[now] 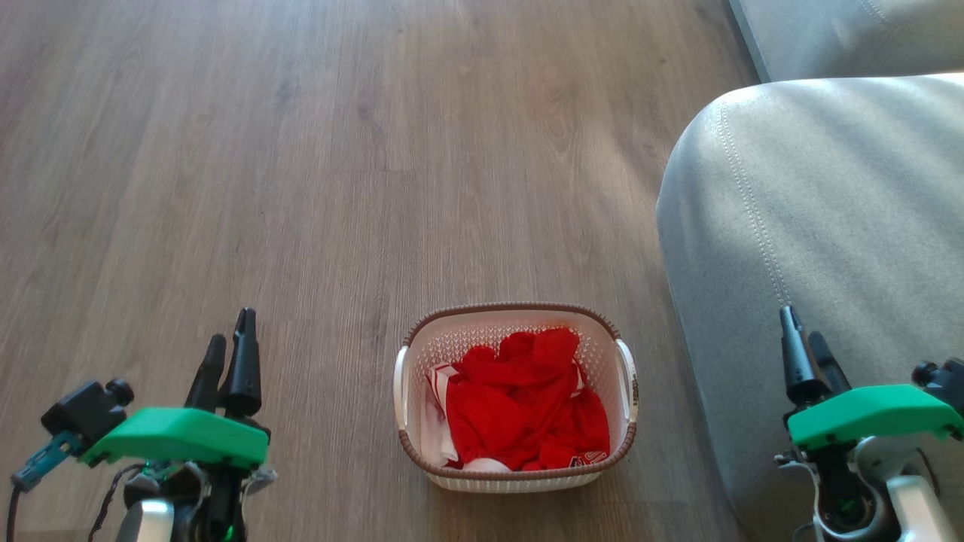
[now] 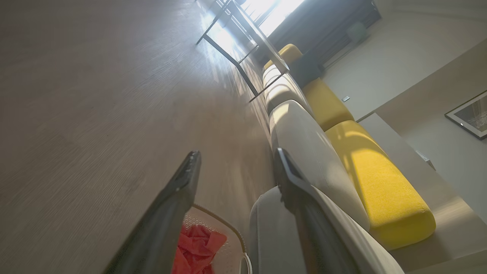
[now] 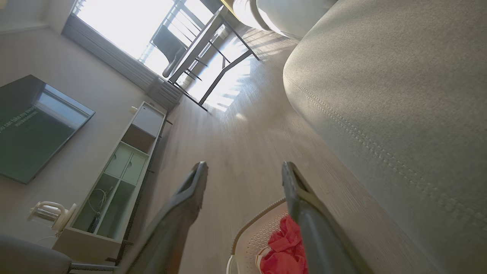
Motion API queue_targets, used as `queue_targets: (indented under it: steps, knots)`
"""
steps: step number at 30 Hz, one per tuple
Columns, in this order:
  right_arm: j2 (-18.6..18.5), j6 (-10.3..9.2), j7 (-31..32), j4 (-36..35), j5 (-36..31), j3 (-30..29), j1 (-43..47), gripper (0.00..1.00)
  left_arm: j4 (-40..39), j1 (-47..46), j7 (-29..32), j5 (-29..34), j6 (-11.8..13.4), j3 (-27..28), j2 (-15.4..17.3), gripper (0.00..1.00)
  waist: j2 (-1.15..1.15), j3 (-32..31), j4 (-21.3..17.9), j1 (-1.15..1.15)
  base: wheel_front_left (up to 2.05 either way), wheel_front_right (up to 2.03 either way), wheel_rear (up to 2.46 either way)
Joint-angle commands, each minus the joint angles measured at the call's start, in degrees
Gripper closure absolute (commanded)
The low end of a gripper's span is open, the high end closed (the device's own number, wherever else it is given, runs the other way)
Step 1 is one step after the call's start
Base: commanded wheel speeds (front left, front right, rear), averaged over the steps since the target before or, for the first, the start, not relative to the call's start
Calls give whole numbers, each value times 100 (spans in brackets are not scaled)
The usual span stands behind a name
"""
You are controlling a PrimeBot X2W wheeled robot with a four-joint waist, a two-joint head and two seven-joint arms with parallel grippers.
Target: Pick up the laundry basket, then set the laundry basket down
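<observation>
A grey sofa (image 1: 821, 226) stands on the wood floor (image 1: 301, 150), yellow cushions (image 2: 380, 190) along it; a television (image 3: 34, 125) hangs on a wall.

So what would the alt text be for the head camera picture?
A small white perforated laundry basket with a brown rim, holding crumpled red clothing, stands on a wood floor beside a grey sofa. The robot's left gripper and right gripper hover at the lower corners, either side of it, touching nothing.

Bare wood floor (image 1: 301, 150) lies open across the left and top of the frame, around my left claw (image 1: 231, 327). At right, the grey sofa (image 1: 813, 226) crowds the laundry basket (image 1: 512, 307), leaving a narrow gap.
</observation>
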Motion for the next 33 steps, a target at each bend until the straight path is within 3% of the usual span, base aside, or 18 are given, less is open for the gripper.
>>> queue_targets:
  steps: [1,33]
  knots:
    - [-111,-4,-82,-256,-242,106,-252,0,-263,-189,-85,246,27,17,136,0,0,-4,-2,0,0,0,0]
    - [-104,-6,-621,56,-2638,592,-232,0,-455,-186,-519,2878,384,-599,351,0,0,81,69,0,0,0,0]
